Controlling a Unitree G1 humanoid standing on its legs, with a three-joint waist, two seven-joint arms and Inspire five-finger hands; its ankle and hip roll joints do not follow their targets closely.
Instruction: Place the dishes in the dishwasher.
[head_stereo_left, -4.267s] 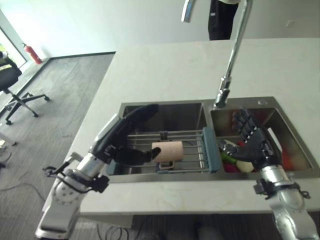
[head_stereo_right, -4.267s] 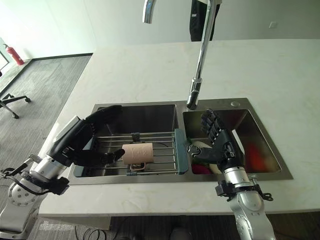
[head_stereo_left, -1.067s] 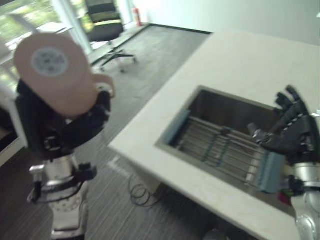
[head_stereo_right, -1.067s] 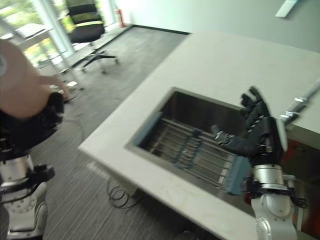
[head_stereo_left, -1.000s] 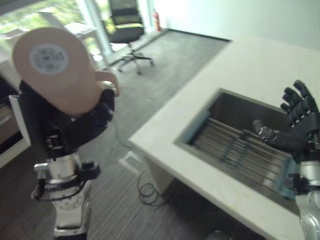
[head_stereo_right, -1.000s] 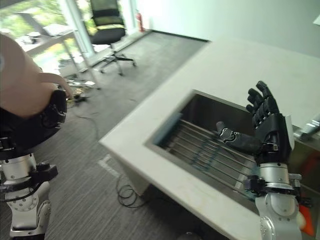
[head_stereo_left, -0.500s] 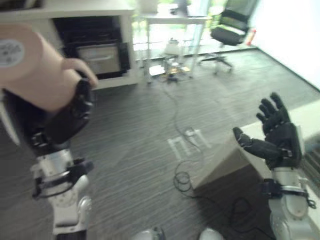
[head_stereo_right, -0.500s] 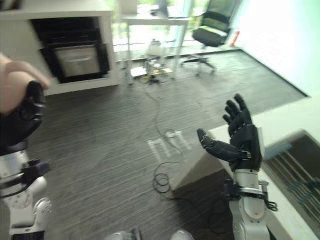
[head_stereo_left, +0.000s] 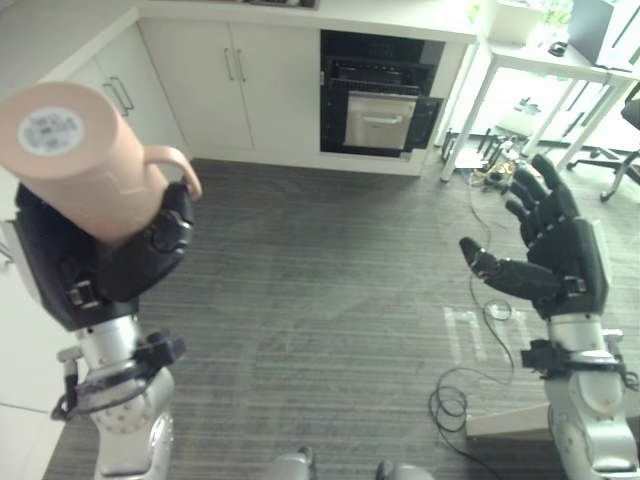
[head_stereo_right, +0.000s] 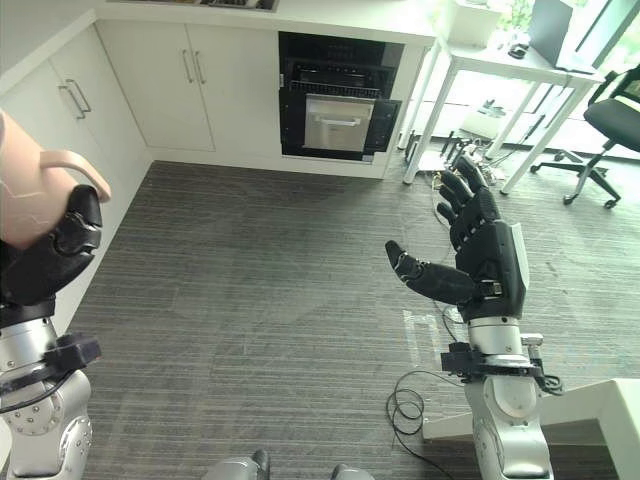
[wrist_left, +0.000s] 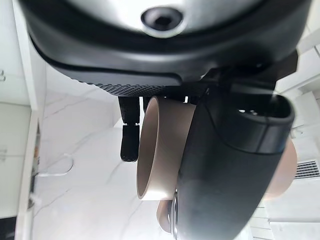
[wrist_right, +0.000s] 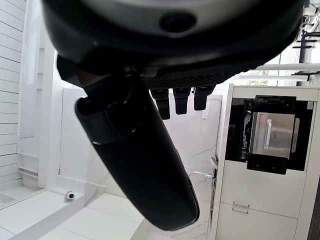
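- We count one dish in sight: a single peach-coloured cylindrical ceramic mug (head_stereo_left: 85, 160) with a curved handle at its side.
- We count two robot hands, one built-in black dishwasher (head_stereo_left: 381, 95) standing open in the row of white cabinets (head_stereo_left: 270, 90), one white desk (head_stereo_right: 500, 70) to its right, and one black office chair (head_stereo_right: 612, 125) beyond the desk.
- The mug is tilted, its long axis slanting up and towards the head camera; the flat base, with a round pale label on it, faces us at the upper left, and the open mouth points down into the hand.
- The handle sticks out on the side towards the middle of the room, just above the dark fingers.
- The left hand (head_stereo_left: 110, 255) is raised at the left and clasps the lower part of the mug; in the left wrist view the mug (wrist_left: 162, 150) sits between thumb and fingers, its rim showing as an oval.
- The mug is held in the air above the grey striped floor (head_stereo_left: 320, 290), well apart from the dishwasher across the room.
- The right hand (head_stereo_left: 555, 265) is lifted at the right, fingers spread and straight, thumb pointing towards the centre, holding nothing.
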